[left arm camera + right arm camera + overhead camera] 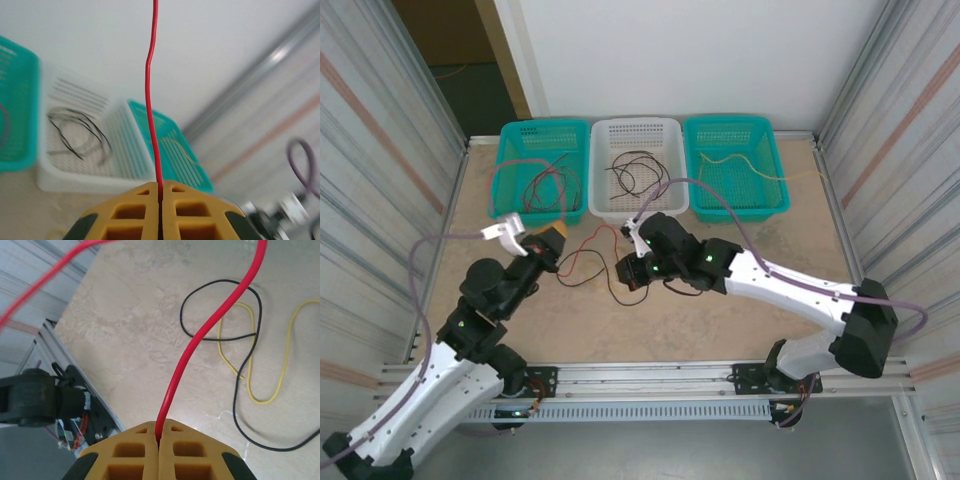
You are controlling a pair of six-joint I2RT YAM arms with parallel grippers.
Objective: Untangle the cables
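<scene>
Your left claw (160,192) is pressed together on a red cable (150,100), which rises straight out of the seam between its yellow fingers. From above, this cable hangs across the worktop (720,330) toward your right claw (159,432). That claw is also clamped tight on red cable, which curves up from its fingertips. Beyond it, a black cable (234,405) and a yellow cable (262,402) lie crossing in loose loops on the worktop. At the far edge stand a left teal basket (515,135), a white basket (635,122) and a right teal basket (735,120), each holding thin cables
</scene>
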